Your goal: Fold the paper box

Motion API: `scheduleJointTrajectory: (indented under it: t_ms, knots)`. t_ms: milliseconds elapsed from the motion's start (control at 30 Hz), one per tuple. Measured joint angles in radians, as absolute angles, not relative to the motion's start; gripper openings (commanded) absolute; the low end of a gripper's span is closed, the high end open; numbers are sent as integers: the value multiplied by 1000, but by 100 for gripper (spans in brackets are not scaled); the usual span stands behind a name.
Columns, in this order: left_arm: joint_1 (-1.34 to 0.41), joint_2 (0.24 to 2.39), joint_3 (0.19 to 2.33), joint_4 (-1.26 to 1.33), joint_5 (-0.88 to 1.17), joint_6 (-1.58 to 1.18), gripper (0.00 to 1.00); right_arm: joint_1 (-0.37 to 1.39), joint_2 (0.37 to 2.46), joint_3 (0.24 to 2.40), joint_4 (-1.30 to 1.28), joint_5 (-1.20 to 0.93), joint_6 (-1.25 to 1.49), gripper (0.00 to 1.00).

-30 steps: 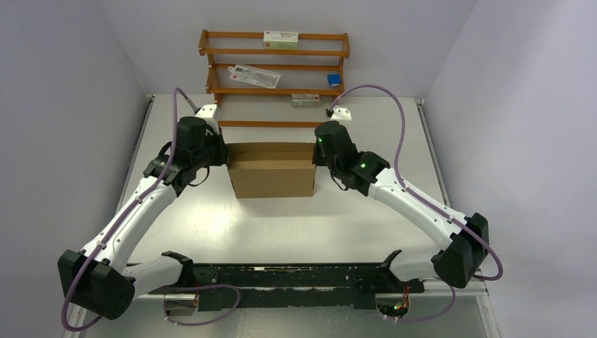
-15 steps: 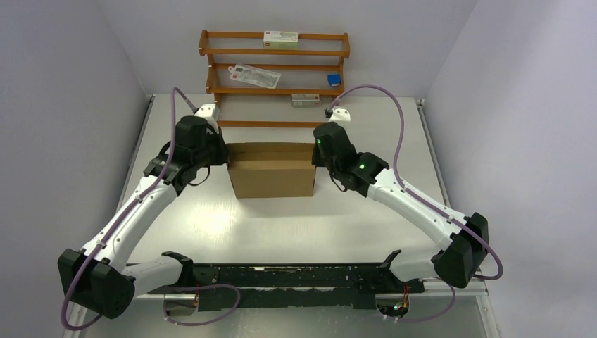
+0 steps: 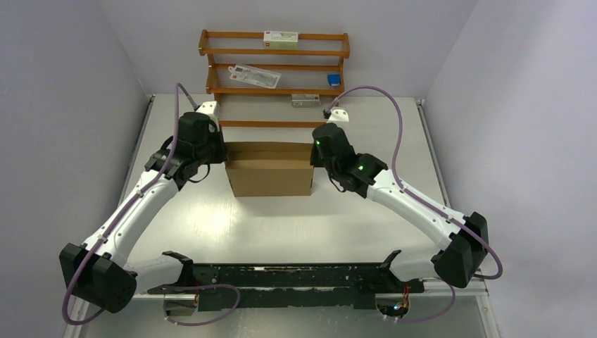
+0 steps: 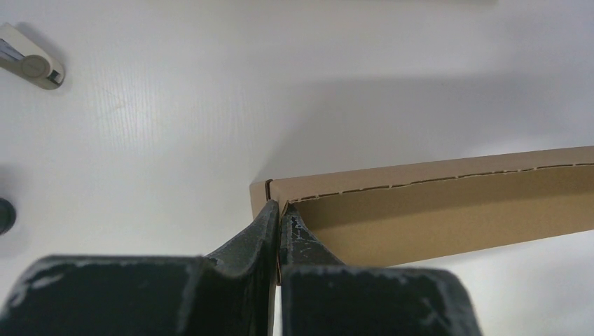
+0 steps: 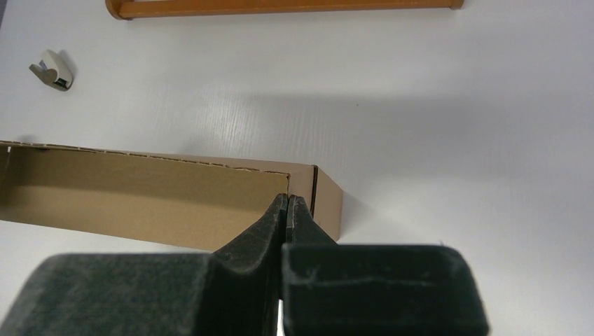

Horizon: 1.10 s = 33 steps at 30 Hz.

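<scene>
Plain brown paper box (image 3: 271, 179), white table (image 3: 281, 225)

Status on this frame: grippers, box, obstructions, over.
Left gripper shut on the paper box, left end wall. Right gripper shut at its right end, grip unclear. Box part-formed, top open. Wooden rack behind, not touching.

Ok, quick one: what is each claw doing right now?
Left claw: closed, pinching the end wall of the paper box.
Right claw: closed at the box's other end; whether cardboard is pinched cannot be told.
</scene>
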<state>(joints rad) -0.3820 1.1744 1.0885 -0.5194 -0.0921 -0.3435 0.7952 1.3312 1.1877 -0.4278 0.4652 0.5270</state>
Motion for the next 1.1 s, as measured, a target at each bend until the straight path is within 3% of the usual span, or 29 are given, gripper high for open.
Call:
scheduleJointTrajectory:
  t_ms: [600, 1100]
  knots:
    - [-412, 1189, 1087, -508, -187, -314, 5, 804, 1338, 1183, -413, 457, 526, 0]
    - [-437, 1083, 936, -374, -217, -335, 5, 827, 1290, 1073, -294, 492, 506, 0]
